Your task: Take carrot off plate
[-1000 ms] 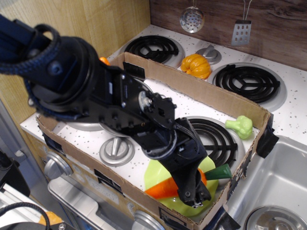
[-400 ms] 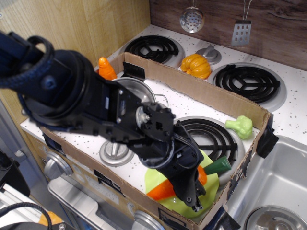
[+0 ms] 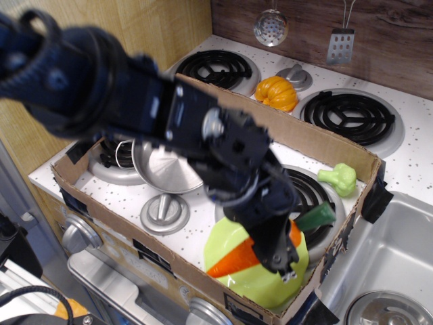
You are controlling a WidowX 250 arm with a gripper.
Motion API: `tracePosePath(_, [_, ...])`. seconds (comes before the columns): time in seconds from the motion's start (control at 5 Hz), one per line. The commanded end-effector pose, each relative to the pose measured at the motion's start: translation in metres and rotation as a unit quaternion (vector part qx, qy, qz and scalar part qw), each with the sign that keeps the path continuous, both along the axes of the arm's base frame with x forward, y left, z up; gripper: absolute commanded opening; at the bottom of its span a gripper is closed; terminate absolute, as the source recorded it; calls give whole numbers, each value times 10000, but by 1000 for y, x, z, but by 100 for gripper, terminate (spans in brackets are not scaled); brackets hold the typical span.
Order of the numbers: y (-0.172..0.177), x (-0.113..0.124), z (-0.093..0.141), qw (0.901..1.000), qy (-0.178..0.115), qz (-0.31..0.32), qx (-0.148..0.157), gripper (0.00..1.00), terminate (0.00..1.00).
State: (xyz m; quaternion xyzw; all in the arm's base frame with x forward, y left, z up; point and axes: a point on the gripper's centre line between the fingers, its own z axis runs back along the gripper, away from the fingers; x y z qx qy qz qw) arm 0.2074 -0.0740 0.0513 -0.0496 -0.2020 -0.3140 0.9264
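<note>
The carrot (image 3: pixel 233 263) lies across the lime-green plate (image 3: pixel 260 288) at the front right of the cardboard box. Its orange tip points left and its dark green stem cap (image 3: pixel 315 218) sticks out to the right, slightly raised. My gripper (image 3: pixel 276 256) reaches down from the upper left. Its black fingers are closed over the carrot's middle, above the plate. The arm hides the carrot's middle and the back of the plate.
A steel pot (image 3: pixel 166 168) stands left of the plate, with a silver knob (image 3: pixel 164 211) in front of it. The cardboard box wall (image 3: pixel 318 145) rings the area. An orange pumpkin (image 3: pixel 276 93) and a green toy vegetable (image 3: pixel 339 178) sit behind. A sink (image 3: pixel 389 264) is at the right.
My arm has swung up and to the right, uncovering the pot. The carrot's green stem end has risen a little while its tip stays over the plate.
</note>
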Motion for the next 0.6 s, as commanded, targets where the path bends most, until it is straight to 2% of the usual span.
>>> tracePosePath(0.0, [26, 20, 45, 9964, 217, -500, 642, 0, 0])
tracePosePath(0.2, [52, 37, 45, 9834, 252, -1575, 861, 0, 0])
tracePosePath(0.4, [73, 59, 44, 9619, 227, -2543, 976, 0, 0])
